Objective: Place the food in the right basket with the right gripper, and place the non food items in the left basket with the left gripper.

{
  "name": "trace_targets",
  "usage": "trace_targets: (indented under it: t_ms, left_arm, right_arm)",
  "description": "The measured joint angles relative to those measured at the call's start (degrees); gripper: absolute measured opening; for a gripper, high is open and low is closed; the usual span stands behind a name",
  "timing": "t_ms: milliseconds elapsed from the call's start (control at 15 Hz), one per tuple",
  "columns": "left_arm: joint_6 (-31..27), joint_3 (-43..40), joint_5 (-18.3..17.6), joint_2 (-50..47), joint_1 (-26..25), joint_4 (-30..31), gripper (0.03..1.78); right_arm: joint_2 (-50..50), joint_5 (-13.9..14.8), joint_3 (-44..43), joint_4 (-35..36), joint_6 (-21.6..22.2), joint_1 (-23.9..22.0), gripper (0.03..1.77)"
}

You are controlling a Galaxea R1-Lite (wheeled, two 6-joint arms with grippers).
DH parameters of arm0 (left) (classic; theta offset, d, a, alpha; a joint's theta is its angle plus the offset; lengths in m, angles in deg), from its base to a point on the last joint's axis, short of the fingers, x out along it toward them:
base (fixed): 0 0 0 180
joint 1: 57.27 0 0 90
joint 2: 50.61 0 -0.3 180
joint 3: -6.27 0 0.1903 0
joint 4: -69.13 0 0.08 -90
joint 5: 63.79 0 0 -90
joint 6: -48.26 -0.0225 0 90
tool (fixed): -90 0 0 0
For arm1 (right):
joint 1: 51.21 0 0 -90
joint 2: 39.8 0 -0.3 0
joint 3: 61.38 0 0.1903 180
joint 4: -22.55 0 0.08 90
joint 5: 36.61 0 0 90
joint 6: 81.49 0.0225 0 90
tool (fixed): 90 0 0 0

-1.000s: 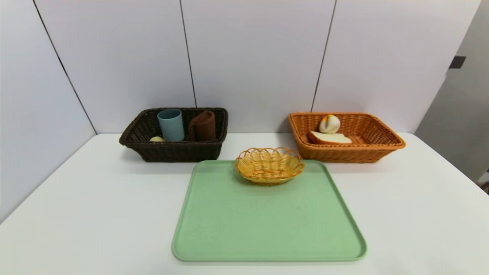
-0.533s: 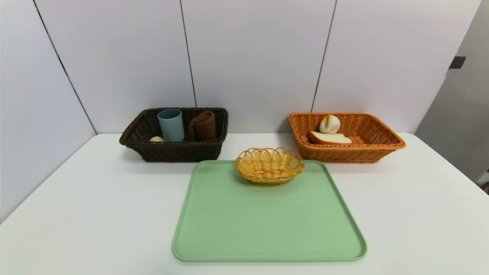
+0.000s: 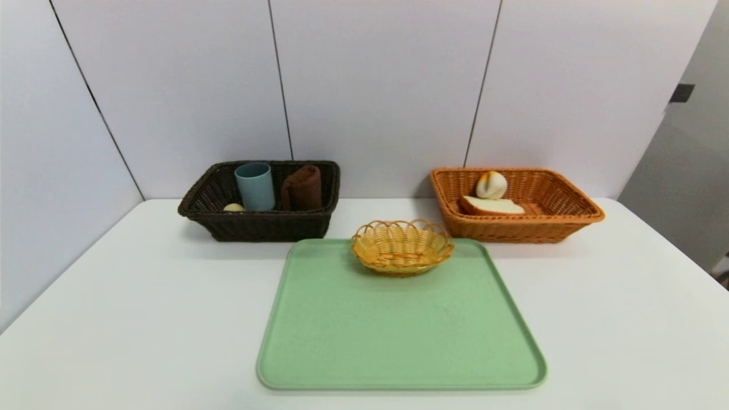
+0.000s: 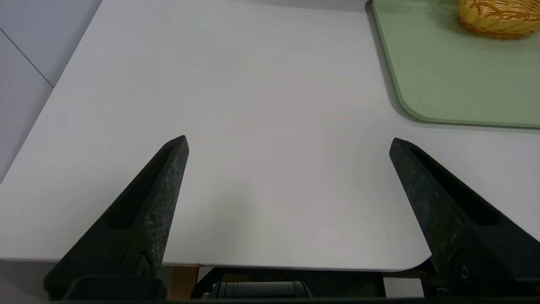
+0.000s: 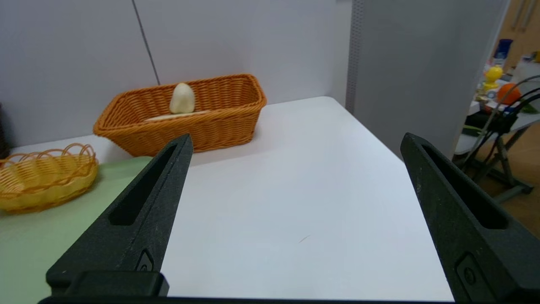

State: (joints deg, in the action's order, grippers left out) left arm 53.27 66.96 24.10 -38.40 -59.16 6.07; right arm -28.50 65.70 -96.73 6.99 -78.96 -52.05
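Head cam high, facing baskets (image 3: 259,228); wrists lower

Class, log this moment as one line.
left claw: open | right claw: open | dark basket: cup, towel | orange basket: bread, bun

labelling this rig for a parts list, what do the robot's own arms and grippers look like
Each tool, left and right, has two black fingers tapering to blunt points, with a long recess and a small round screw near the base. The left pair looks scuffed grey along its inner faces. The arms themselves are out of view, so I can't describe them.
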Motion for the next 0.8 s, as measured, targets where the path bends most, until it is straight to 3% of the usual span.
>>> trace_targets:
  t_ms: [200, 333, 667, 800]
  left_arm:
    - [-2.7, -4.0, -0.1, -3.5, 0.8, 1.4, 1.69]
    - [-5.8, -10.3, -0.2, -7.7, 1.3, 6.0, 1.69]
    - [-11.4, -30.4, 0.5, -11.7, 1.8, 33.5, 1.69]
    - [-12.3, -35.5, 0.7, -12.0, 1.9, 41.8, 1.69]
  right_arm:
    - [-6.8, -3.0, 5.2, -0.7, -4.2, 0.5, 1.70]
    - [-9.4, -5.1, 9.9, 2.8, -8.6, 0.7, 1.70]
    - [-11.3, -13.4, 11.9, -5.6, -10.4, 0.7, 1.70]
    - [-11.4, -14.4, 11.9, -7.6, -9.9, 0.7, 1.70]
